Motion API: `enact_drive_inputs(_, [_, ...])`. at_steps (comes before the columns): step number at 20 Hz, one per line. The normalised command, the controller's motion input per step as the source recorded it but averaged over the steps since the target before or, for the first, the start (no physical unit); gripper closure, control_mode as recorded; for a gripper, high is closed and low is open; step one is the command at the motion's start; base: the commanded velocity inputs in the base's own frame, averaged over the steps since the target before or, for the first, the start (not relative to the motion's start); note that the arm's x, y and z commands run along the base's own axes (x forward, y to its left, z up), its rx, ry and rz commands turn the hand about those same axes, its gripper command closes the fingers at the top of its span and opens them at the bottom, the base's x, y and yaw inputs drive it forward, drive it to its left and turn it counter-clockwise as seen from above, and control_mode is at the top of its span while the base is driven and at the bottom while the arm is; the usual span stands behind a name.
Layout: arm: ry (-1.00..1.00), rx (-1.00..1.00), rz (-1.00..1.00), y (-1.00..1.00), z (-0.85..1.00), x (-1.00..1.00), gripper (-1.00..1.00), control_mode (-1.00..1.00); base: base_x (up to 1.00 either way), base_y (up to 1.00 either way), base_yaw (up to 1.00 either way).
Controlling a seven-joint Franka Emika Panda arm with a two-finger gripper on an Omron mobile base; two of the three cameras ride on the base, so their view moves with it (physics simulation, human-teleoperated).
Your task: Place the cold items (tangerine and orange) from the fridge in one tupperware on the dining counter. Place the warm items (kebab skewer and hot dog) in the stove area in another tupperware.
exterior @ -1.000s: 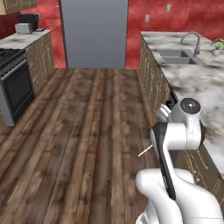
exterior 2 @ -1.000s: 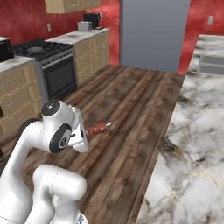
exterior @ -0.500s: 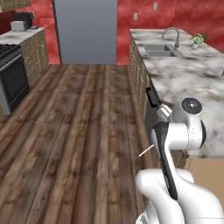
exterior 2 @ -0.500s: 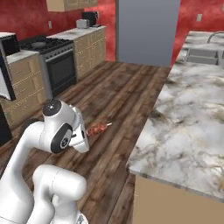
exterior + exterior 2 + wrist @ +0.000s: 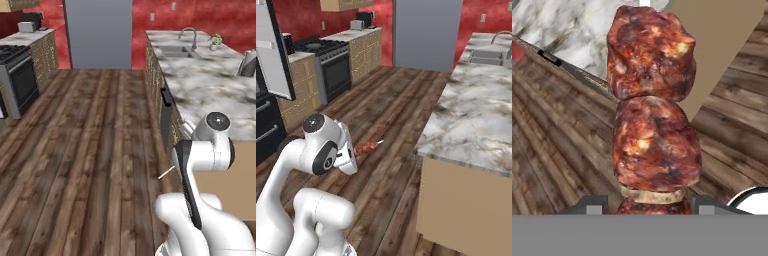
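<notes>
Two meat chunks of the kebab skewer [image 5: 654,120] hog the hand cam.
Gripper [image 5: 646,206] clamps its base, fingertips [image 5: 592,205] barely peek out; stick's top cut off.

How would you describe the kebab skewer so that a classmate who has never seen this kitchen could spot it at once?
Start at the white robot arm above the wooden floor, beside the marble counter. At its tool a thin pale stick juts out sideways: the kebab skewer. It alone carries charred, reddish-brown meat chunks.

Marble counter [image 5: 471,120] farther, base backed up.
</notes>
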Motion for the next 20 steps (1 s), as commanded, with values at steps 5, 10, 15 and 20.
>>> enact_drive_inputs(5, [0.0, 0.0, 0.0, 0.0, 0.0, 0.0, 1.0, 1.0, -0.83, -0.96, 0.0])
enact_drive_inputs(10, [0.0, 0.0, 0.0, 0.0, 0.0, 0.0, 1.0, 1.0, -0.39, -1.0, 0.0])
enact_drive_inputs(15, [0.0, 0.0, 0.0, 0.0, 0.0, 0.0, 1.0, 1.0, -0.02, -1.0, 0.0])
enact_drive_inputs(20, [0.0, 0.0, 0.0, 0.0, 0.0, 0.0, 1.0, 1.0, 0.11, -1.0, 0.0])
